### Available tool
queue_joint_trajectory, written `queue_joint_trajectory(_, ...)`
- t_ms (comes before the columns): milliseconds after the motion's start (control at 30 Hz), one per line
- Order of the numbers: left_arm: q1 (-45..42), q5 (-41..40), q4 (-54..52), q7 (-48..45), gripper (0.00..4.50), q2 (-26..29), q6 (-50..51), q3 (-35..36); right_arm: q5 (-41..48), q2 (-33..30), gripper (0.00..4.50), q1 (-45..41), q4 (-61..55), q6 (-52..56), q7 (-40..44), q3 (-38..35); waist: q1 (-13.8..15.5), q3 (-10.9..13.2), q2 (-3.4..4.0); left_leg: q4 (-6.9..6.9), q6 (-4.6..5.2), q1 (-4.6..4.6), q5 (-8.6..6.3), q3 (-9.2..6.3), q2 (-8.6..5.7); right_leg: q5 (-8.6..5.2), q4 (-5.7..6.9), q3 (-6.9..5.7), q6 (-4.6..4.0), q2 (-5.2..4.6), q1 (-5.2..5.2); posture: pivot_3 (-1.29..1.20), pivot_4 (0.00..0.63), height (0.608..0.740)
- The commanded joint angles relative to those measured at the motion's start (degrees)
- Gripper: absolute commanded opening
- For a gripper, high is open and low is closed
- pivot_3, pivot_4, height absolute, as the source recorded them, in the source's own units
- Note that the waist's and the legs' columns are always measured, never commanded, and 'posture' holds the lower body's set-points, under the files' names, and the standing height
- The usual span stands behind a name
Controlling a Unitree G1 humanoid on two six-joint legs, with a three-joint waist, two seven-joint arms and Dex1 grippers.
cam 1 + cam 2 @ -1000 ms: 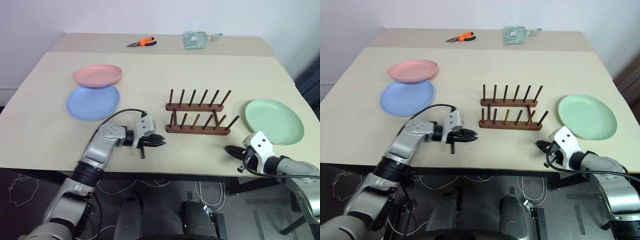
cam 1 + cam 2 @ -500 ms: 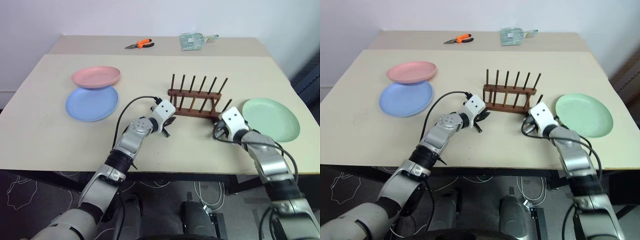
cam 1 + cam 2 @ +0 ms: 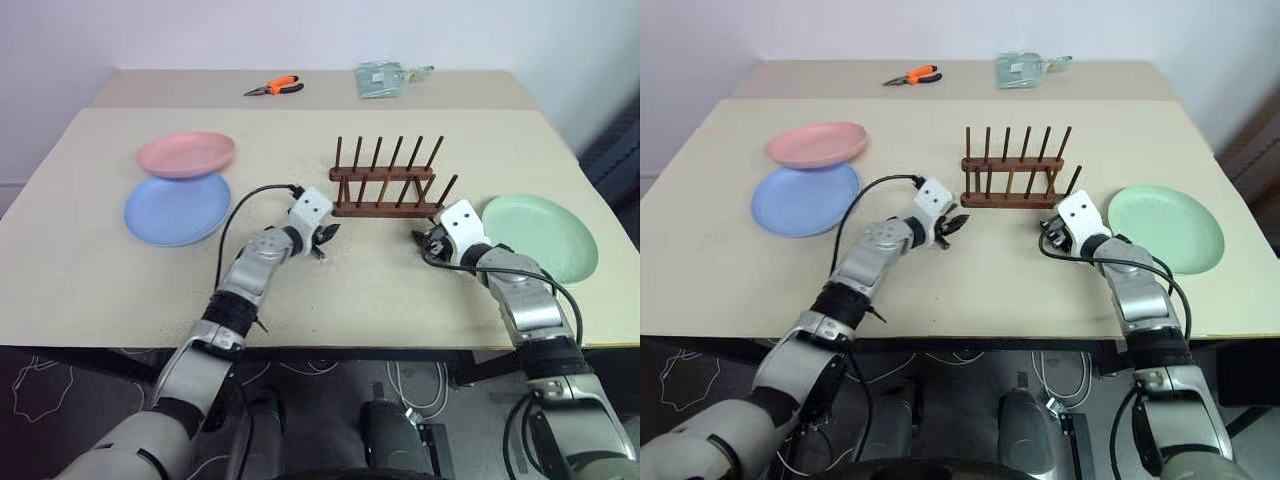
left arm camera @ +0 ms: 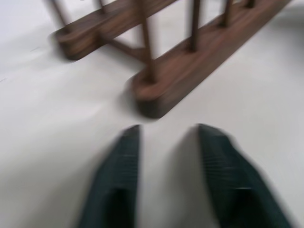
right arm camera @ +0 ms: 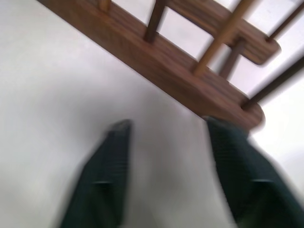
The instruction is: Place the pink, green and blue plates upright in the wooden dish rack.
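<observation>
A robotics lab or test room rather than a kitchen. A plain beige table (image 3: 420,300) stands against a bare white wall (image 3: 200,30); orange-handled pliers (image 3: 274,87) lie at its far edge toward 12 o'clock, with a clear bag of parts (image 3: 384,78) beside them at 1 o'clock. Loose cables (image 3: 60,385) trail over the dark floor (image 3: 320,400) beneath the table.

Silver-grey jointed arms, white wrist housings, looping black cables, ribbed black fingers (image 4: 118,175)
</observation>
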Motion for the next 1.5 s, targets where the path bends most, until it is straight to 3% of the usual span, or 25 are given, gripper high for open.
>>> queue_joint_trajectory(33,3.1,-4.3,-12.7,4.1,3.82,1.0,1.2,7.5,1.3,-1.9,4.23,3.2,-10.7,-0.5,1.9,-1.4,0.1,0.0,0.02,0.00,-0.01,-0.01,0.00,0.00,0.00,0.00,0.00,0.00,0.00,0.00,-0.01,0.00,0.150,0.740)
queue_joint_trajectory(133,2.3,-8.7,-23.5,14.0,3.82,0.3,3.0,18.3,1.9,-3.0,4.23,5.7,-15.3,-0.4,4.4,-0.4,0.2,0.1,-0.09,0.01,-0.01,-0.12,0.00,-0.01,0.01,0.00,-0.01,0.00,0.00,0.00,-0.09,0.00,0.150,0.740)
queue_joint_trajectory(167,1.0,-8.3,-24.7,19.7,4.05,0.5,4.1,21.9,2.6,-3.1,4.38,5.8,-15.9,0.6,5.6,-0.3,0.3,0.1,-0.09,0.02,0.02,-0.13,0.02,-0.01,0.00,0.00,-0.01,0.00,0.00,0.00,-0.10,0.00,0.150,0.740)
queue_joint_trajectory(233,-1.8,-6.7,-25.0,29.6,4.47,1.3,8.3,27.8,3.8,-2.9,4.50,5.6,-16.5,2.2,7.3,0.0,0.3,0.1,-0.10,0.07,0.05,-0.11,0.05,-0.01,0.00,0.00,-0.04,0.00,0.00,0.00,-0.01,0.00,0.150,0.740)
queue_joint_trajectory(400,-7.9,-14.7,-22.9,40.7,4.47,0.9,20.0,41.0,2.1,-0.8,4.50,2.9,-14.0,0.4,6.2,1.6,0.2,0.1,-0.09,0.06,0.08,-0.04,0.07,-0.01,-0.02,0.00,-0.07,0.01,0.00,0.00,0.07,0.00,0.150,0.740)
queue_joint_trajectory(600,-12.9,-25.7,-16.3,44.8,4.47,2.0,24.7,51.8,0.8,0.2,4.50,2.1,-12.4,-2.0,5.5,3.0,0.9,0.3,-0.48,0.04,0.08,-0.13,0.07,-0.03,-0.03,0.01,-0.08,-0.01,0.04,0.00,-0.02,0.00,0.150,0.740)
queue_joint_trajectory(933,-22.6,-37.6,13.0,42.7,4.47,8.5,17.9,60.8,0.3,0.1,4.50,5.4,-14.3,-3.2,2.6,1.1,1.5,0.2,-0.49,0.01,0.06,-0.12,0.08,-0.02,-0.04,0.02,-0.09,-0.02,0.04,0.00,-0.03,0.00,0.150,0.740)
queue_joint_trajectory(1033,-24.5,-39.9,20.5,39.9,3.62,10.1,15.1,61.4,0.3,0.1,4.50,6.4,-15.1,-3.6,1.6,0.6,1.5,0.2,-0.49,-0.02,0.04,-0.13,0.09,-0.02,-0.03,0.02,-0.08,-0.03,0.04,0.00,-0.06,0.00,0.150,0.740)
queue_joint_trajectory(1267,-27.6,-43.8,30.6,35.1,0.14,12.1,11.1,61.5,3.4,0.2,4.50,8.2,-18.5,-1.2,2.4,-0.7,1.5,0.2,-0.49,-0.06,0.02,-0.13,0.10,-0.01,-0.04,0.02,-0.09,-0.04,0.04,0.00,-0.07,0.00,0.150,0.740)
queue_joint_trajectory(1367,-27.7,-42.4,28.9,31.6,0.03,11.6,12.8,57.2,3.1,-0.6,4.50,7.8,-19.7,-1.8,2.0,-1.4,1.5,0.3,-0.49,-0.06,0.01,-0.12,0.11,-0.01,-0.03,0.02,-0.08,-0.04,0.04,0.00,-0.06,0.00,0.150,0.740)
queue_joint_trajectory(1500,-24.2,-40.6,10.2,25.2,0.03,6.1,18.4,44.3,4.6,-3.0,4.50,3.7,-23.3,-2.0,4.1,-2.8,1.6,0.3,-0.51,-0.07,-0.19,-0.18,0.22,-0.01,-0.04,0.02,-0.11,-0.04,0.04,0.00,-0.07,0.00,0.150,0.740)
